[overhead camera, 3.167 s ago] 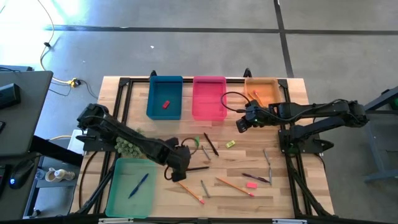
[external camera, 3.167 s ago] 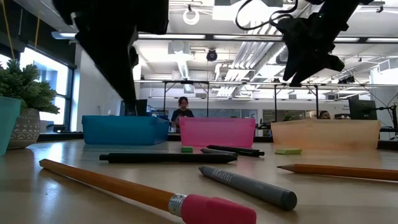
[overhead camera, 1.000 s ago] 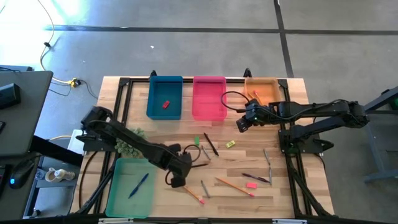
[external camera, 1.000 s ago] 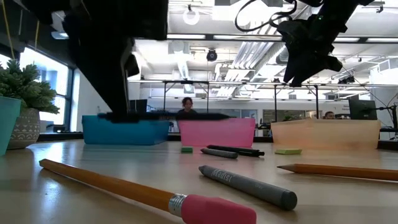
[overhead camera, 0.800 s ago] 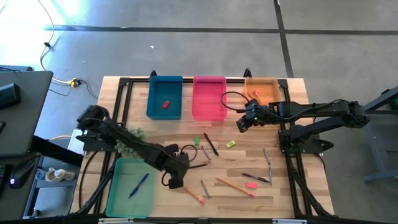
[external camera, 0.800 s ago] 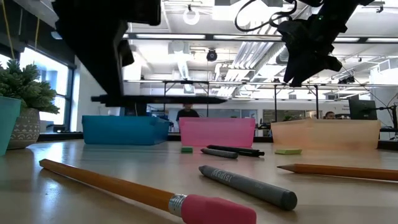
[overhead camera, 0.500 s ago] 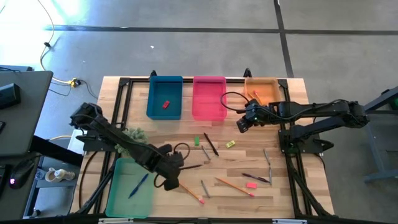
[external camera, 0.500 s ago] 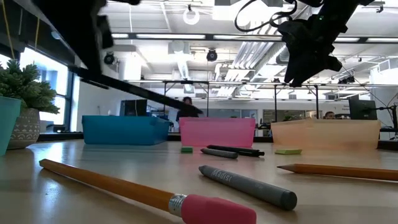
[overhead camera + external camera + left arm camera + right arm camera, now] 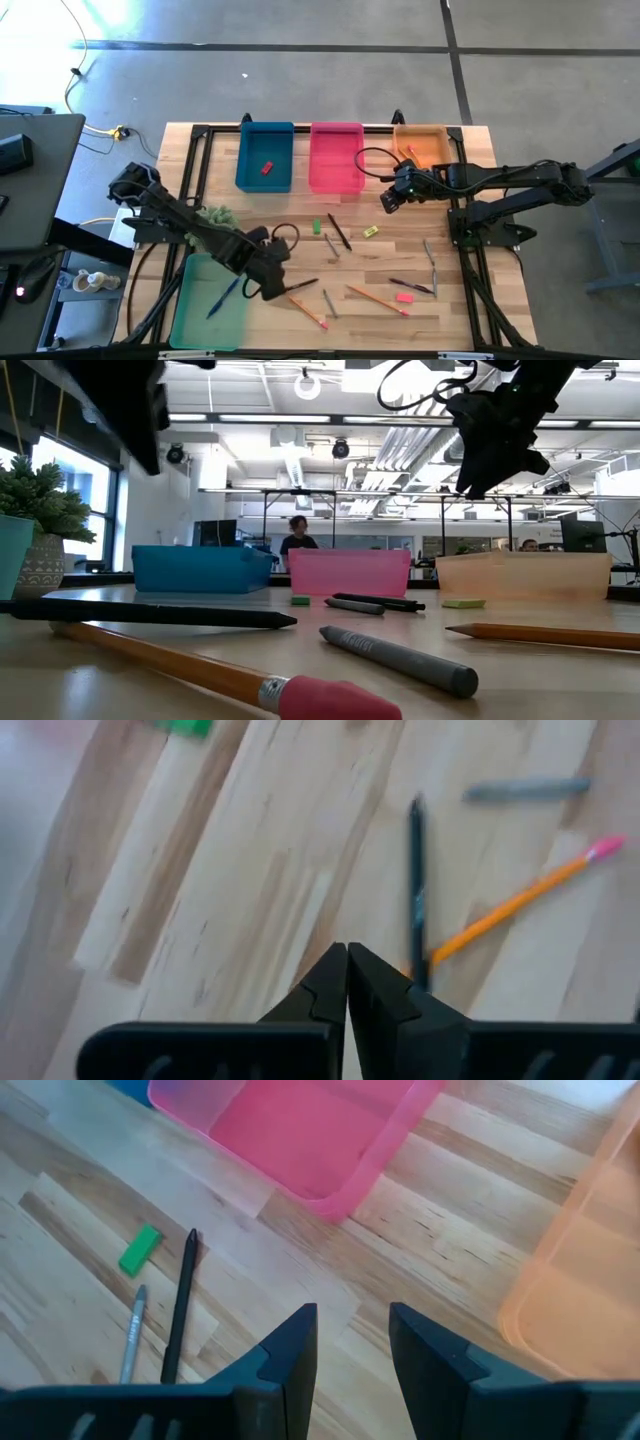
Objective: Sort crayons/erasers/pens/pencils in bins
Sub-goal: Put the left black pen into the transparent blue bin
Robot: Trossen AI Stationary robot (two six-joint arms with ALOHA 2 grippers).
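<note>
Pens: one black pen (image 9: 301, 286) lies loose on the desk (image 9: 470, 300) at lower centre, just right of the left hand (image 9: 268, 287), pressed together and empty, short of the green bin (image 9: 196, 318).

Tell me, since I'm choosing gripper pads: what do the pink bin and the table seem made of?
The pink bin looks like thin, glossy, translucent plastic: the wood grain shows faintly through its rim. The table looks like light wood planks with a smooth matte finish, with visible grain and seams.
</note>
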